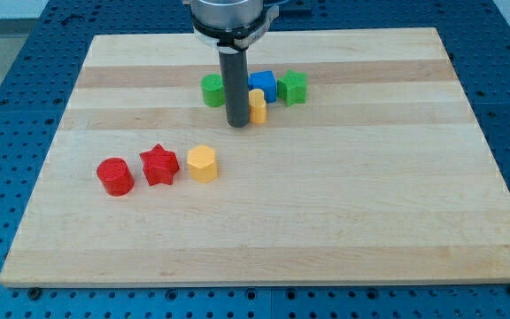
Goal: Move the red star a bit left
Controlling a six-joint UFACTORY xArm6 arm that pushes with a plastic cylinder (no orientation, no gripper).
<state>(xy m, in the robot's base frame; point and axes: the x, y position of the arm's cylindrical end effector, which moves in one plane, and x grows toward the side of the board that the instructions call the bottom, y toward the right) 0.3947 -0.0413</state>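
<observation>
Sitting on the wooden board [343,221] in its left half, below centre, the red star [159,165] is a chunky, matte block with blunt arms; one arm points to about 12 o'clock. No long axis can be made out: it looks about as wide as tall.

Red cylinder [115,176]: just beside the star at 8 o'clock, upright, round top face showing, a narrow gap between them.

Yellow hexagon [202,163]: just beside the star at 3 o'clock, flat six-sided top, also not quite touching.

Those three form a short row tilting slightly up toward the view's right.

My tip [237,125]: end of a straight dark rod with no jaws, holding nothing, set down on the board well apart from the star at roughly 1 o'clock.

Cluster at the tip: small yellow block [258,105] touching or nearly touching the rod at 3 o'clock, shape unclear; green block [212,90] at the rod's 10 o'clock, partly hidden; blue block [263,82] behind the yellow one; green star [293,87] at the cluster's right end.

Board: pale wood in lengthwise strips, smooth grain, lying on a blue perforated table [25,53].
</observation>
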